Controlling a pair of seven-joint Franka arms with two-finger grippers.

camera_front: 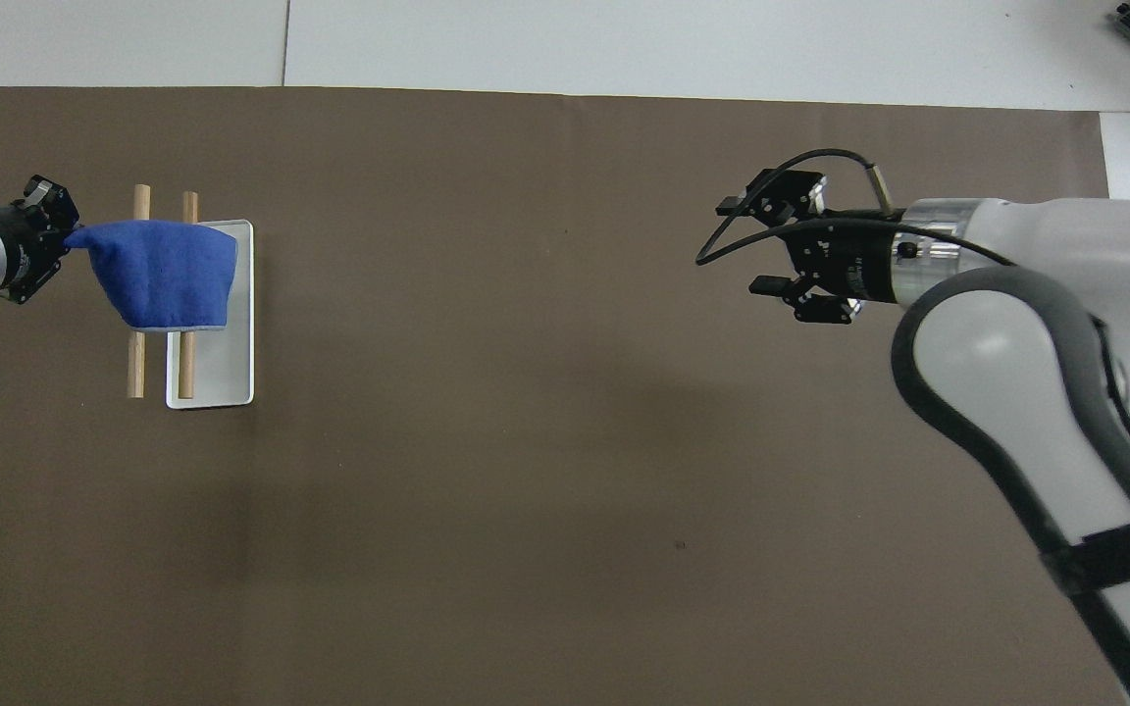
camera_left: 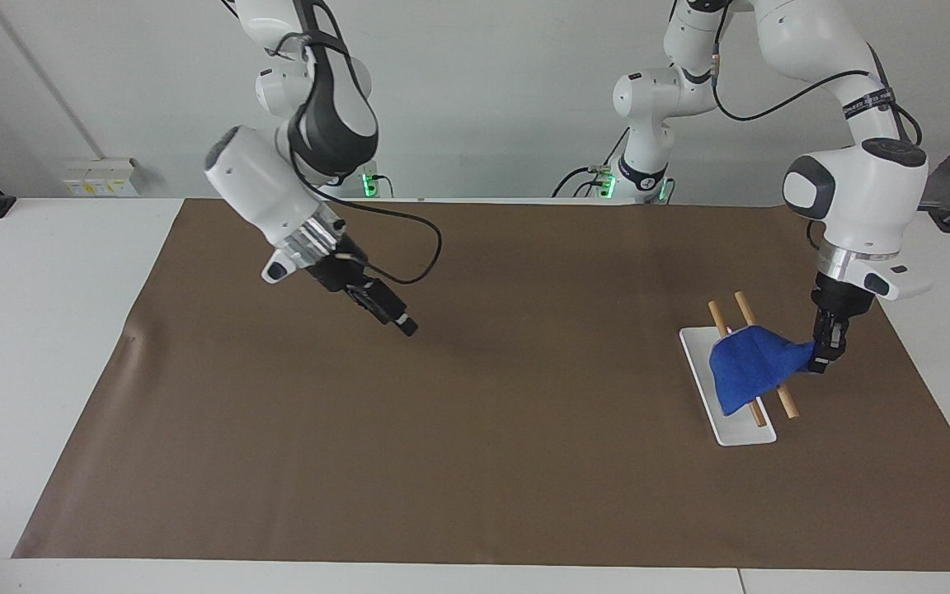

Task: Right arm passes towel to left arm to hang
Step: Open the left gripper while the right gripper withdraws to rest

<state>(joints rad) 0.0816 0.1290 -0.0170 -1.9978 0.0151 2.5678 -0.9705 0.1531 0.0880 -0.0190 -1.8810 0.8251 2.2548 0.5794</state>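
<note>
Big brown mat (camera_left: 475,412) spread across the white surface (camera_left: 46,330), and the action is all at the left arm's end. The left arm (camera_left: 854,190) is bent down low beside the rack, while the right arm (camera_left: 269,190) hangs over the mat toward its own end, moving back, its tool (camera_front: 771,245) spread wide with nothing in it. The left tool (camera_left: 823,351) is pinched tight on 1 corner of the blue towel (camera_left: 747,367), and the cloth is draped across the 2 wooden rails (camera_left: 780,396) of the little rack that stands on the white tray (camera_left: 739,433), the free edge hanging toward the tray. So the hanging looks nearly done, to my eye. To finish it well, I'd bring the pinched corner down just beside the outer rail so cloth falls on both sides of the rails, then let go without dragging, because a sideways tug could slide the towel off or shift that light tray.
</note>
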